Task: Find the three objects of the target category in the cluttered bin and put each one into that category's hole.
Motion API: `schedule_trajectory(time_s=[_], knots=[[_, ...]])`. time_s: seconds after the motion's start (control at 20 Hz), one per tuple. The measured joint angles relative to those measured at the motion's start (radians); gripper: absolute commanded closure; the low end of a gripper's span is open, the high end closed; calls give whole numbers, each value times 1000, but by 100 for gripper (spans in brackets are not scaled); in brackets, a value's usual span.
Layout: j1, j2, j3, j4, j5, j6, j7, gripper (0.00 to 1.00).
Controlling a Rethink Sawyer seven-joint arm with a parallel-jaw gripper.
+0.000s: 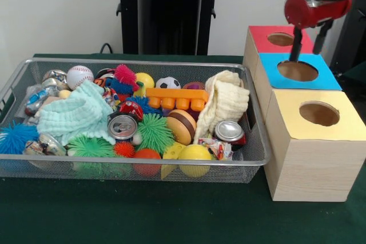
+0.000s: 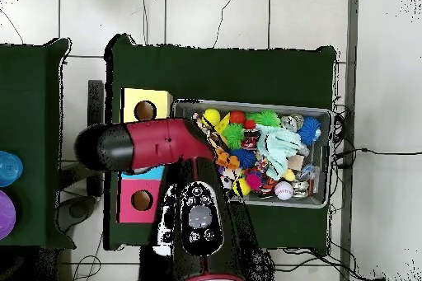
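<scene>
My gripper hangs over the hole of the blue-topped box, its two dark fingers apart and nothing between them. The red-topped box stands behind it and the yellow-topped box in front. To their left, the wire bin holds a mixed heap: two drink cans, a baseball, a soccer ball, spiky balls, a toy burger and two cloths. In the overhead view the arm covers the blue box and hides the gripper.
The boxes stand tight against the bin's right end. Seen from overhead, the yellow box and red box flank the arm, with the bin to their right. Blue and purple objects lie on a separate table at the left edge.
</scene>
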Motion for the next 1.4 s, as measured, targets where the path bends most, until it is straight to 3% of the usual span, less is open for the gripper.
schedule_trajectory(time_s=[0.15, 0.45, 0.7, 0.85, 1.1, 1.4], knots=[[-58, -16, 5, 10, -11, 0, 0, 0], [-261, -52, 39, 35, -78, 0, -23, 0], [-486, -64, 101, 58, -188, 0, -112, 0], [-571, -61, 127, 59, -245, 1, -177, 0], [-678, -46, 176, 56, -326, 18, -306, 0], [-740, 5, 230, 41, -394, 21, -427, 0]])
